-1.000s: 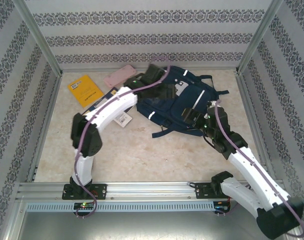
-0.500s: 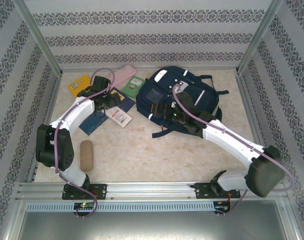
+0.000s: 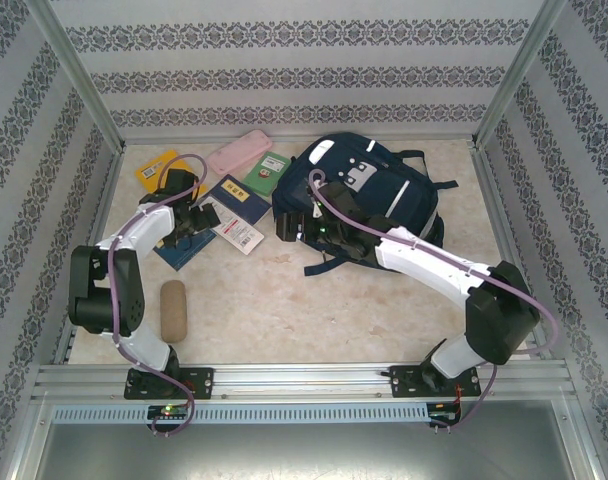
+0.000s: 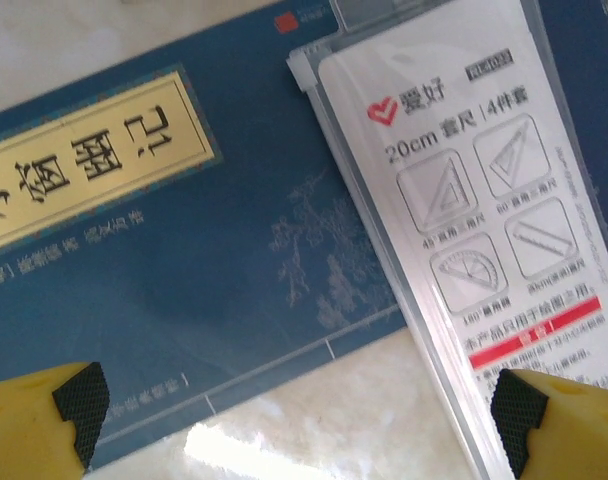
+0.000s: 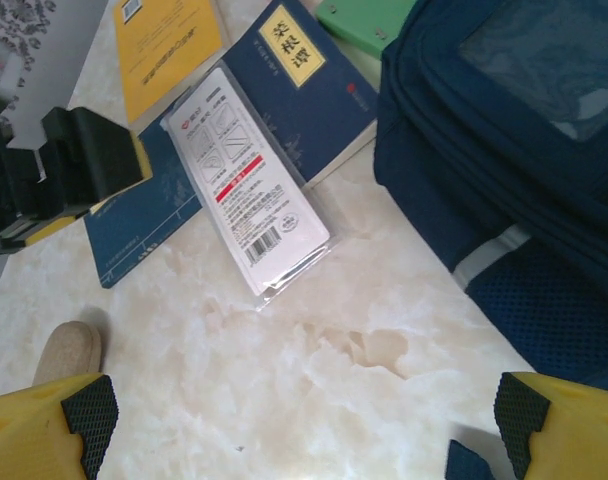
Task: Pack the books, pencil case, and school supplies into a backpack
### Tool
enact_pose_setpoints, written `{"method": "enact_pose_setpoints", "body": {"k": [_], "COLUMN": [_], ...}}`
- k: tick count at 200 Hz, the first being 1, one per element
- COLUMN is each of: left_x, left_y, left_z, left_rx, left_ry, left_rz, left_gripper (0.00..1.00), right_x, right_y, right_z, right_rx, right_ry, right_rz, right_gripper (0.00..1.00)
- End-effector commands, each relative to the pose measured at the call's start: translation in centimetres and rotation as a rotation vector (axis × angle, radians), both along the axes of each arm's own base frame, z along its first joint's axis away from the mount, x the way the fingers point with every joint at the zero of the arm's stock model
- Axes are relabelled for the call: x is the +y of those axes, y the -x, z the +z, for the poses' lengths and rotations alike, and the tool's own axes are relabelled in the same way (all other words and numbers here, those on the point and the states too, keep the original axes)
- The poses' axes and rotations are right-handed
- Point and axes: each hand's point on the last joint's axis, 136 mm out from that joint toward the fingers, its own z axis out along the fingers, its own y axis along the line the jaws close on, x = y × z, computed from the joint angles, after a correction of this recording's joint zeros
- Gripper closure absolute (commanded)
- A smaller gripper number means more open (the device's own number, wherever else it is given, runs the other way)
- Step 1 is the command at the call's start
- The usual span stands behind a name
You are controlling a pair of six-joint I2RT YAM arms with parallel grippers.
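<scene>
Left arm: your left arm [image 3: 124, 240] rises from the near edge of the table [image 3: 314, 310], folds at the elbow by the left edge and reaches toward the far left corner.
Left gripper: your left gripper [image 3: 190, 222] points down, jaws spread wide, holding nothing.
Right arm: your right arm [image 3: 424, 262] bends near the right edge and stretches leftward to the table's middle.
Right gripper: your right gripper [image 3: 287, 224] is wide open and empty, with black pads [image 5: 89, 410] on its yellow fingers.

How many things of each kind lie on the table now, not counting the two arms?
Books: 4 (yellow-orange book, far navy book, near navy book, green book)
Pink pencil case: 1
White ruler-set packet: 1
Tan oblong piece: 1
Navy backpack: 1
Total: 8
</scene>
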Motion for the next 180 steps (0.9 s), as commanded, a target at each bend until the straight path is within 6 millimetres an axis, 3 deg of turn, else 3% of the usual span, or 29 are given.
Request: {"method": "enact_pose_setpoints", "body": {"k": [1, 35, 85, 110, 135, 180], "left_x": [2.0, 1.0, -4.1, -7.3, -9.8, -13.7], "left_y": [-0.7, -0.4, 0.2, 0.4, 0.7, 3.7], "left_z": [-2.4, -5.0, -6.8, -6.2, -5.0, -5.0], "left_rx": [0.043, 0.087, 0.081, 0.051, 0.033, 0.059], "left_ry": [-0.015, 0.072, 0.376, 0.501, 0.513, 0.516], "left_rz": [0.036, 0.057, 0.117, 0.163, 0.155, 0.142], "left_gripper": [0.0, 0.0, 0.0, 0.01, 0.01, 0.0], "right_x": [2.2, 2.9, 3.4, 3.7, 3.9, 4.5], "right_y": [0.3, 0.6, 0.4, 0.2, -0.1, -0.7], "right_z": [1.3, 1.1, 0.5, 0.2, -0.1, -1.0], "right_rx": [-0.016, -0.006, 0.016, 0.03, 0.043, 0.077], "right_ry": [-0.036, -0.027, -0.021, -0.008, 0.006, 0.017], "right_rz": [0.065, 0.081, 0.088, 0.093, 0.097, 0.096], "right_gripper": [0.02, 0.02, 0.02, 0.02, 0.02, 0.02]}}
